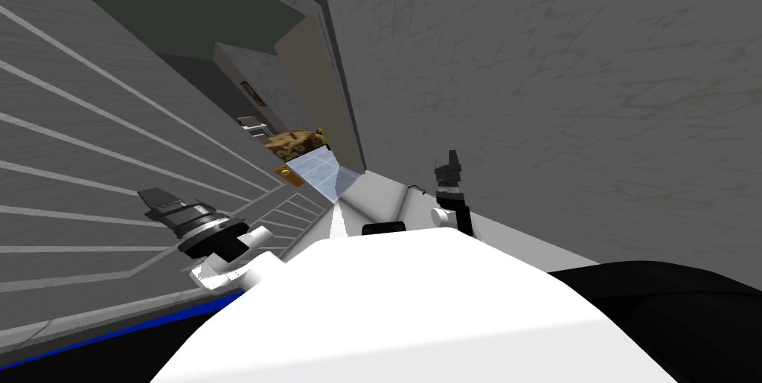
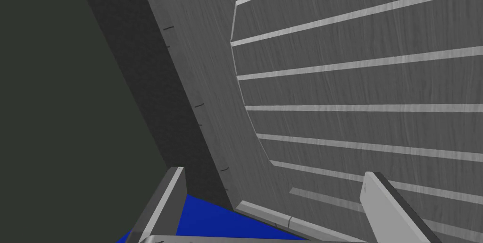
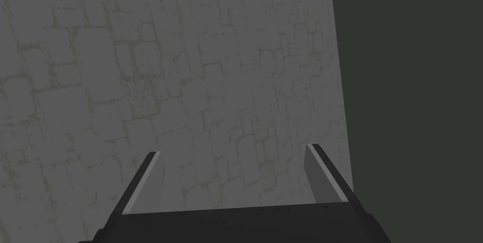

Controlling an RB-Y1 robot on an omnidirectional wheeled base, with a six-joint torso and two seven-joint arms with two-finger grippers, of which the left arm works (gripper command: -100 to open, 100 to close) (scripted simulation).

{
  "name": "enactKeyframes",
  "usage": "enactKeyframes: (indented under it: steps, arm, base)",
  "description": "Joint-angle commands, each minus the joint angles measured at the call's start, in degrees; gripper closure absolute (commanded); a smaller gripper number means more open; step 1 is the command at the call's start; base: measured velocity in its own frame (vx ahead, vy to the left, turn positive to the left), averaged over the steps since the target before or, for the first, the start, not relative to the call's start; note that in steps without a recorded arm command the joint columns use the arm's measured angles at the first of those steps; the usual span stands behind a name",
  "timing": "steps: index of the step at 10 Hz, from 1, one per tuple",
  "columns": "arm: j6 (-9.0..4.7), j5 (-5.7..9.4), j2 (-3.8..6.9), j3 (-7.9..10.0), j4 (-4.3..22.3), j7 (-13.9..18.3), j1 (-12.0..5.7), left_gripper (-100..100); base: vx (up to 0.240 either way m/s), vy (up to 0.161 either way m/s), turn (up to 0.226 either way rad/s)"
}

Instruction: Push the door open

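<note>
The left claw [image 2: 273, 173] stands open, its fingers spread, pointing at the grey slatted door [image 2: 353, 89] close on my left. A blue strip [image 2: 212, 219] lies along the door's lower edge. The right claw [image 3: 234, 150], raised at my right side, is open too.

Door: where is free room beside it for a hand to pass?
Free: the floor strip ahead between the slatted grey door and the stone wall. Crowded: the left gripper, open, sits near the door; the right gripper, open, is close to the wall.
</note>
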Motion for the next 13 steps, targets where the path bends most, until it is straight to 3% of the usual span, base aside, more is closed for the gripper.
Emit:
enactKeyframes:
  steps: [1, 13]
  arm:
    - [0.56, -0.48, 0.17, 2.86, 1.16, 0.37, -0.90, -100]
    - [2.46, -4.32, -0.01, 22.82, 11.72, 1.29, -8.98, -100]
  base:
    - [0.027, 0.075, -0.207]
    - [0.012, 0.078, -0.207]
